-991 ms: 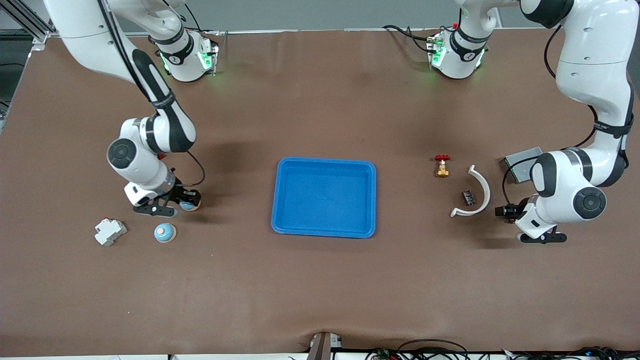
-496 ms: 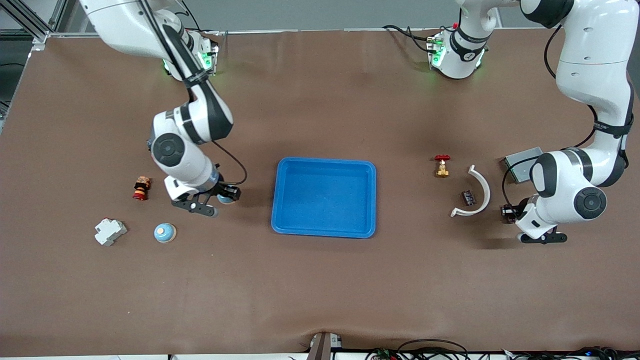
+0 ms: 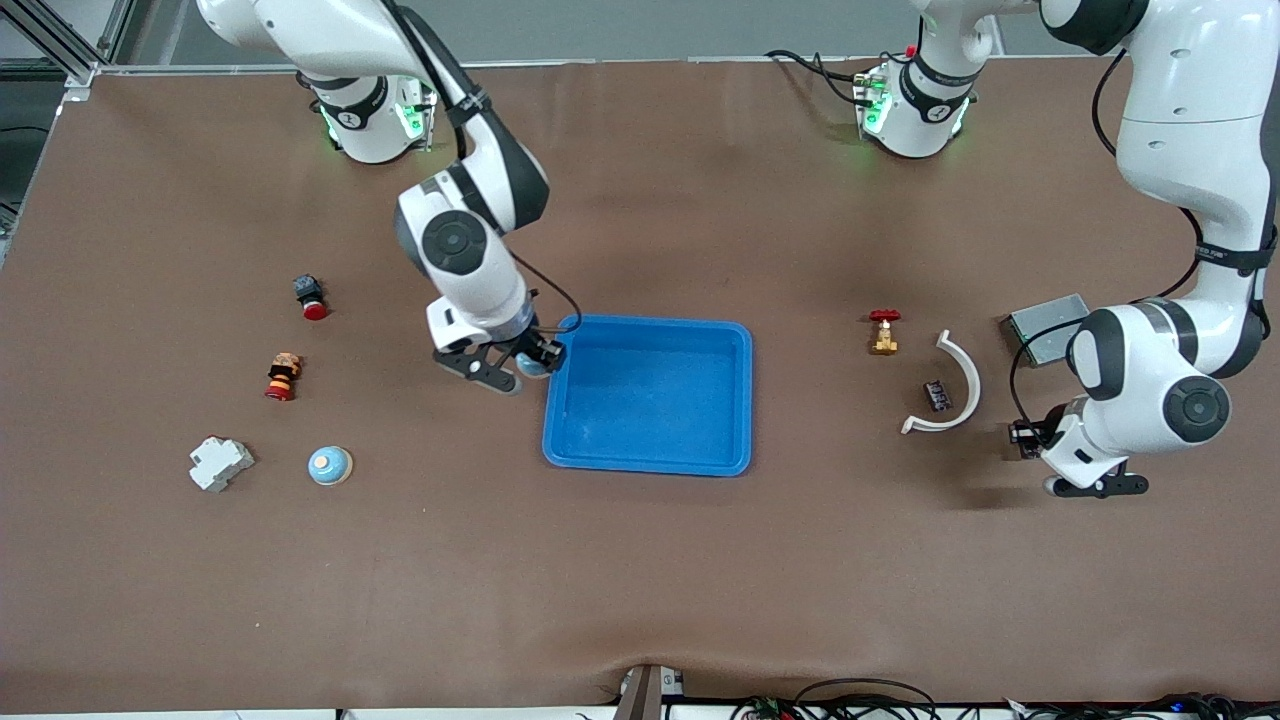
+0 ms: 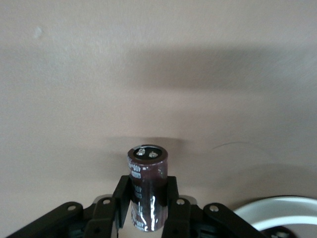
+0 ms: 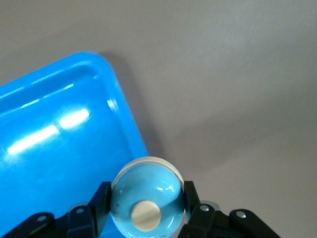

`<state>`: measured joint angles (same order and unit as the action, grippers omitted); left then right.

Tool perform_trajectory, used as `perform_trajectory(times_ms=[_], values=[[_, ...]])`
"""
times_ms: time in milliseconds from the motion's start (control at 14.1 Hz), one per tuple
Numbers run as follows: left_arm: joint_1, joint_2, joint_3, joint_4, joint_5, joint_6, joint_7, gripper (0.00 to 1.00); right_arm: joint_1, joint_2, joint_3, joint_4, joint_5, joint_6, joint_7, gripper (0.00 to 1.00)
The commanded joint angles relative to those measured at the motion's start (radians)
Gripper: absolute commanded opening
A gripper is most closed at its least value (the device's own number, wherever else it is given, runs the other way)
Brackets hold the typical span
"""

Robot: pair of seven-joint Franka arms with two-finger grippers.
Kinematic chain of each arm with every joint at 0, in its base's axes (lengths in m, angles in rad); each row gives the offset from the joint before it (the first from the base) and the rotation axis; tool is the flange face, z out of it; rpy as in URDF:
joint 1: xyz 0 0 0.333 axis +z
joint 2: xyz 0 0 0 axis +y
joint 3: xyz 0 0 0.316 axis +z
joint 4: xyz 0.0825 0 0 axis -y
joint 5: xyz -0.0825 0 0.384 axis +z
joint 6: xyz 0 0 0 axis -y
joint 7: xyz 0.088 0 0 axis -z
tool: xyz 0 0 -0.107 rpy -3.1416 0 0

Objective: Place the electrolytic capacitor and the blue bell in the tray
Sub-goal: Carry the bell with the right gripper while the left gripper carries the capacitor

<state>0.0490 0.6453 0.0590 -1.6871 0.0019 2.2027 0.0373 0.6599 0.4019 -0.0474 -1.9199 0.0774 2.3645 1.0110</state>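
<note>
The bright-blue tray (image 3: 648, 322) lies mid-table. My right gripper (image 3: 527, 366) is shut on a blue bell (image 3: 533, 364) with a cream button, up in the air at the tray's rim at the right arm's end. The right wrist view shows that bell (image 5: 147, 198) pinched between the black fingers (image 5: 99, 203), with the tray (image 5: 59, 134) to one side of it. My left gripper (image 3: 1030, 438) is shut on the dark electrolytic capacitor (image 3: 1021, 436) over bare table at the left arm's end. In the left wrist view the capacitor (image 4: 147, 188) stands out from the gripper (image 4: 147, 201).
A second blue bell (image 3: 329, 465), a white block (image 3: 220, 463), a striped part (image 3: 283, 376) and a red-capped button (image 3: 310, 295) lie at the right arm's end. A red-handled valve (image 3: 884, 331), white curved piece (image 3: 968, 366), small dark chip (image 3: 937, 395) and grey box (image 3: 1045, 325) lie at the left arm's end.
The right arm has carried its bell from the right arm's end to the tray's rim, uncovering the button and striped part. The left gripper has shut on the capacitor and shifted slightly.
</note>
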Motion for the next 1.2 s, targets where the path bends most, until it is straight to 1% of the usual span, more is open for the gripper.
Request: perform_trajectory(times_ms=[0, 142, 354, 637, 779, 920, 1133], values=[[-0.017, -0.018, -0.005, 0.104, -0.056, -0.151, -0.054, 0.0, 0.058, 0.024, -0.014, 0.03, -0.046, -0.004, 0.116, 0.0], [-0.067, -0.026, -0.004, 0.164, -0.053, -0.225, -0.193, 0.0, 0.072, 0.043, -0.011, 0.056, -0.111, -0.004, 0.214, 0.0], [-0.15, -0.05, -0.004, 0.217, -0.051, -0.299, -0.4, 0.0, 0.101, 0.08, -0.012, 0.081, -0.116, 0.01, 0.264, 0.0], [-0.253, -0.095, -0.008, 0.23, -0.063, -0.375, -0.591, 0.0, 0.116, 0.141, -0.011, 0.099, -0.114, 0.087, 0.314, 0.0], [-0.316, -0.095, -0.021, 0.259, -0.076, -0.391, -0.713, 0.0, 0.121, 0.176, -0.012, 0.101, -0.116, 0.13, 0.324, 0.0], [-0.371, -0.09, -0.025, 0.261, -0.095, -0.391, -0.856, 0.0, 0.125, 0.204, -0.012, 0.125, -0.116, 0.131, 0.334, 0.0], [-0.455, -0.073, -0.045, 0.262, -0.114, -0.383, -1.011, 0.0, 0.141, 0.222, -0.015, 0.133, -0.117, 0.13, 0.353, 0.0]])
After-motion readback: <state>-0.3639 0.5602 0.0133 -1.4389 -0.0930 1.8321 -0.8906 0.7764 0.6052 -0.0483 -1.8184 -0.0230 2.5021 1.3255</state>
